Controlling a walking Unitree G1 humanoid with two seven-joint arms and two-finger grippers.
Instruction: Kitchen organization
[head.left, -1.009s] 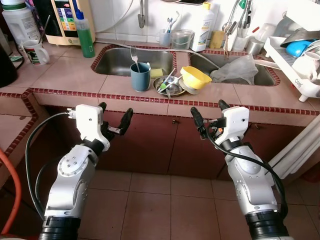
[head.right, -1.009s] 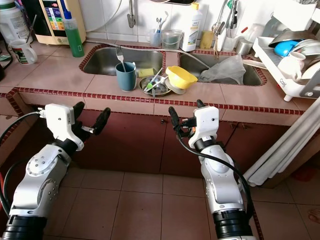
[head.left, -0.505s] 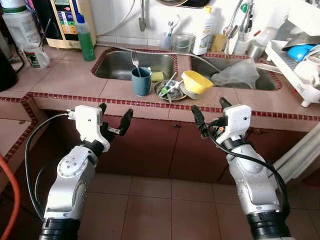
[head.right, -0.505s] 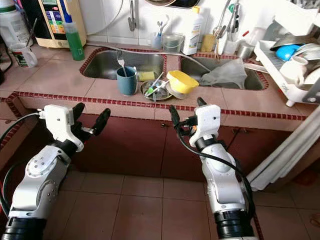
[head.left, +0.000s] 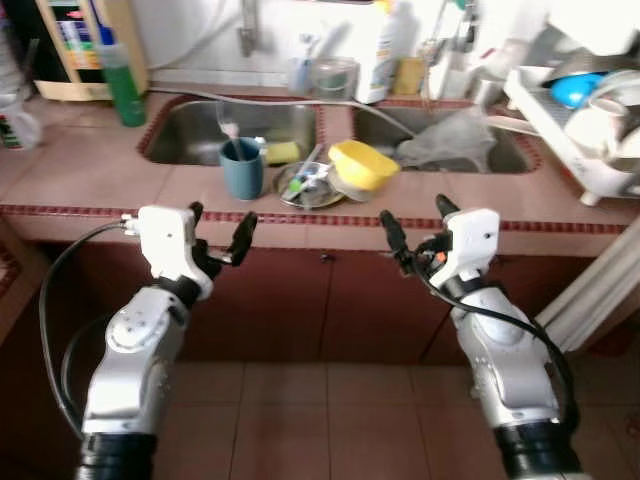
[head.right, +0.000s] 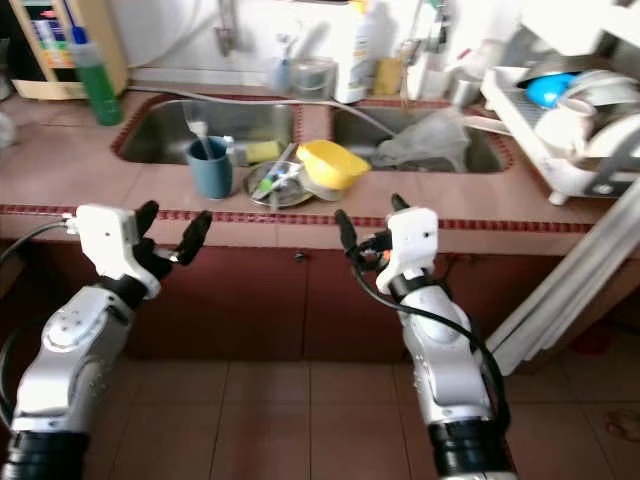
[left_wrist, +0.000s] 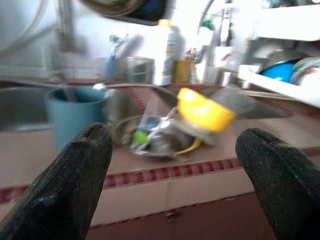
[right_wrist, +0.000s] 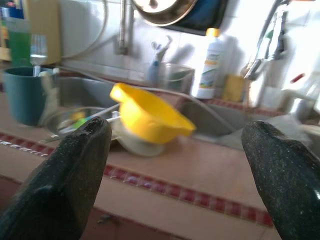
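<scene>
We have closed on the counter, both empty sets of jaws spread wide just short of the yellow bowl, putting the dishes nearly within reach.

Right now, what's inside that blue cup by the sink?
A fork stands in the blue cup, tines up. The cup wall hides its lower handle and anything else inside.

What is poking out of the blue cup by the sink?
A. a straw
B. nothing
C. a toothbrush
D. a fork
D. A fork stands upright in the blue cup, its prongs up, on the counter in front of the left sink basin.
</scene>
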